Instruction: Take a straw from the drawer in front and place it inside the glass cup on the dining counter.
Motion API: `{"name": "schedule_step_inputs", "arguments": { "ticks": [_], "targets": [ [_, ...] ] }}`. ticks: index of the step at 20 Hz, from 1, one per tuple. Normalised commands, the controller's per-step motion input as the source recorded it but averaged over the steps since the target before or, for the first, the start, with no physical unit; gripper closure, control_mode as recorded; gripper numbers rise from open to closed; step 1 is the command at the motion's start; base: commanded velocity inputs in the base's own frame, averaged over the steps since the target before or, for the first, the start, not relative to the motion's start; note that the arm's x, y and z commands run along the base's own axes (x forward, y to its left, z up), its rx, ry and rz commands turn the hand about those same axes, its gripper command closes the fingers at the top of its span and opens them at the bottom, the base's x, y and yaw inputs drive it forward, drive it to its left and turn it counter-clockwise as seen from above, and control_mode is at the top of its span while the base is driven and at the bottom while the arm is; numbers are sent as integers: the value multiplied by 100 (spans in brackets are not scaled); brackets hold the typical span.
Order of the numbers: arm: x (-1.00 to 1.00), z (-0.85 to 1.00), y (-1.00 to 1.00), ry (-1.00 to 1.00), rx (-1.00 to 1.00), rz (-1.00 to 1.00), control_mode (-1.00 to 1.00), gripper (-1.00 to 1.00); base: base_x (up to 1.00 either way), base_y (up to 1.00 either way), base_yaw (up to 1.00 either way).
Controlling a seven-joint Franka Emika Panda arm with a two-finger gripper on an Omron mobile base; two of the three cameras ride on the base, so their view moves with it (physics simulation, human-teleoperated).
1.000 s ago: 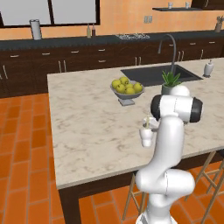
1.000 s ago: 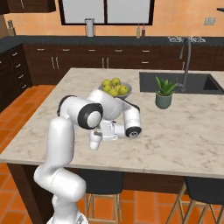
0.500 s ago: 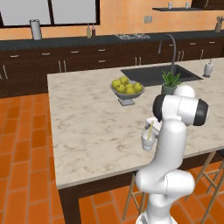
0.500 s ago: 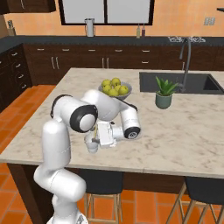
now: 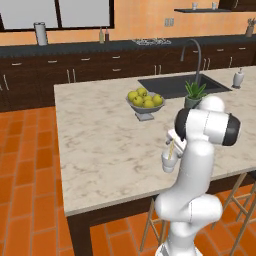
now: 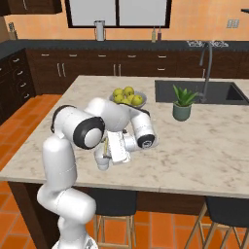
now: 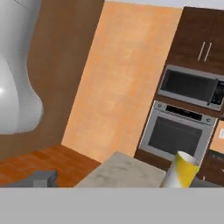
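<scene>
We saw the glass cup standing upright near the front edge of the dining counter, with the pale yellow straw leaning in it and poking out above the rim. The gripper sat just beside the cup at straw height with its jaws spread wide, holding nothing. Farther back on the same marble top stood the fruit bowl, a small potted plant and the sink.
</scene>
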Motion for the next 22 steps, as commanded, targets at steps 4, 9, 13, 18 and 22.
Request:
{"name": "schedule_step_inputs", "arguments": {
  "ticks": [4,9,13,18,22],
  "targets": [
    [16,55,0,-35,-16,0,-100,-100,0,0,0],
    [3,82,3,-46,-26,0,-100,-100,0,0,0],
    [-20,71,17,-63,-41,0,-100,-100,0,0,0],
    [-66,37,37,-64,-51,0,-100,-100,0,0,0],
    [-80,0,60,-48,-51,0,-100,-100,0,0,0]
  ]
}}
